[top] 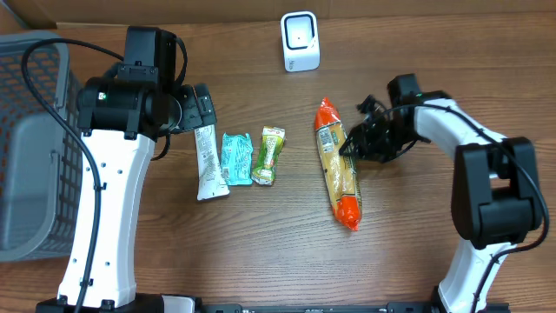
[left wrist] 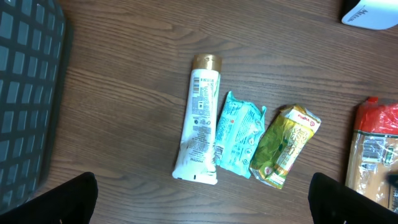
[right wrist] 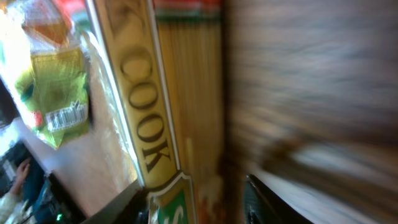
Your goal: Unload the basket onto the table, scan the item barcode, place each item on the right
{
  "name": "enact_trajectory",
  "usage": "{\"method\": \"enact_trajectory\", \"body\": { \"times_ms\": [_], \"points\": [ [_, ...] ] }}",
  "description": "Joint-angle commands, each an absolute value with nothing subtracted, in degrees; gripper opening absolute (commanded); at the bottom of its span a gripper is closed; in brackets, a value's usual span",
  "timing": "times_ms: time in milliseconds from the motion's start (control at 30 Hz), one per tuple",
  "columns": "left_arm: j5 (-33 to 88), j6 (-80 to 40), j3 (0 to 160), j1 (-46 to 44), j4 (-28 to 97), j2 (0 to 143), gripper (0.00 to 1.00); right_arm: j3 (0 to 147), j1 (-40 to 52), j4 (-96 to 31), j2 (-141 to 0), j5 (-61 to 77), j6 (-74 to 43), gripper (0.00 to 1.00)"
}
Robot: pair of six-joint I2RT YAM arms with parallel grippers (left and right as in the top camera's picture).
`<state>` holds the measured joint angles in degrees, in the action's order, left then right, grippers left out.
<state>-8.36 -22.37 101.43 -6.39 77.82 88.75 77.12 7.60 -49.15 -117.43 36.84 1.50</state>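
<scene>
A long pasta package with red-orange ends lies flat on the wooden table right of centre. My right gripper is low at its right edge. In the right wrist view the package fills the space between the fingers, which stand apart with a gap on the right side, so the gripper is open. The white scanner stands at the back centre. My left gripper hovers wide open and holds nothing above a white tube.
A teal packet and a green packet lie beside the white tube, left of the pasta. A grey plastic basket occupies the table's left edge. The scanner's corner shows in the left wrist view.
</scene>
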Motion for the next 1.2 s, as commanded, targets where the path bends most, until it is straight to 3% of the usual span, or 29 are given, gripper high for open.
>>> {"method": "enact_trajectory", "body": {
  "times_ms": [0, 267, 367, 500, 700, 1167],
  "points": [
    [-7.9, -22.7, 102.0, -6.4, 77.8, 89.1, 1.00, 84.9, 4.9, -52.2, -112.7, 31.2, 4.1, 0.53],
    [-7.9, -22.7, 102.0, -6.4, 77.7, 89.1, 0.99, 90.4, 9.9, -63.7, -111.4, 27.6, 8.0, 0.72],
    [-7.9, -22.7, 102.0, -6.4, 77.7, 89.1, 1.00, 87.9, 15.3, -64.4, -111.4, 24.6, 8.5, 0.75],
    [-7.9, -22.7, 102.0, -6.4, 77.8, 89.1, 1.00, 85.4, 20.8, -62.4, -111.4, 16.8, 5.9, 0.88],
    [-7.9, -22.7, 102.0, -6.4, 77.7, 89.1, 0.99, 82.5, 24.7, -61.9, -111.5, -3.1, -6.3, 0.91],
    [-7.9, -22.7, 102.0, -6.4, 77.8, 89.1, 1.00, 76.2, 25.2, -57.1, -111.4, 9.0, -2.5, 0.95]
  ]
}}
